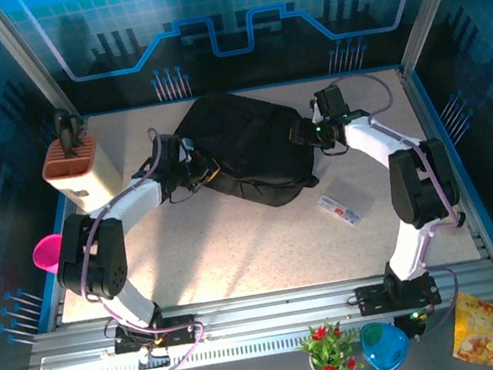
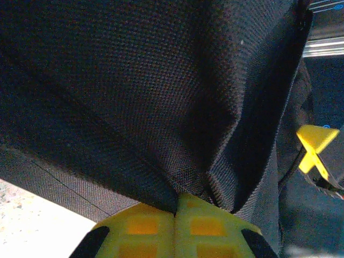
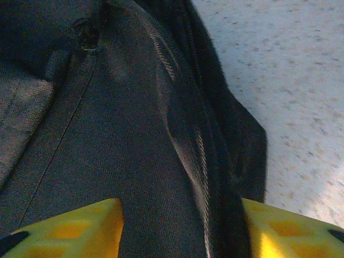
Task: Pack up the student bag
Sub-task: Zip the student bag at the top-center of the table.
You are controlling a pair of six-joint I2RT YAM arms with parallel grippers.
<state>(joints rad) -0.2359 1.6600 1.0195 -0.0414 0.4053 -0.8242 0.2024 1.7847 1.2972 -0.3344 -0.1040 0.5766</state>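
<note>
**Packing at an apparent early stage: nothing seen loaded.**
The student bag (image 1: pixel 246 152) lies toward 12 o'clock on the table (image 1: pixel 238 252). At its 9 o'clock edge the left gripper (image 2: pixel 176 204) pinches fabric. At 3 o'clock the right gripper (image 3: pixel 183 215) straddles a seam, jaws apart. A flat packet (image 1: pixel 339 211) waits unpacked at 4 o'clock.

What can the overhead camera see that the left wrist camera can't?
Overhead adds: the whole table, a white packet lying on it, and a tan tool holder at the left edge. The left wrist adds: a close look at the left hand, its yellow fingers shut on a pinched fold of woven fabric. Shared: the black student bag.
</note>
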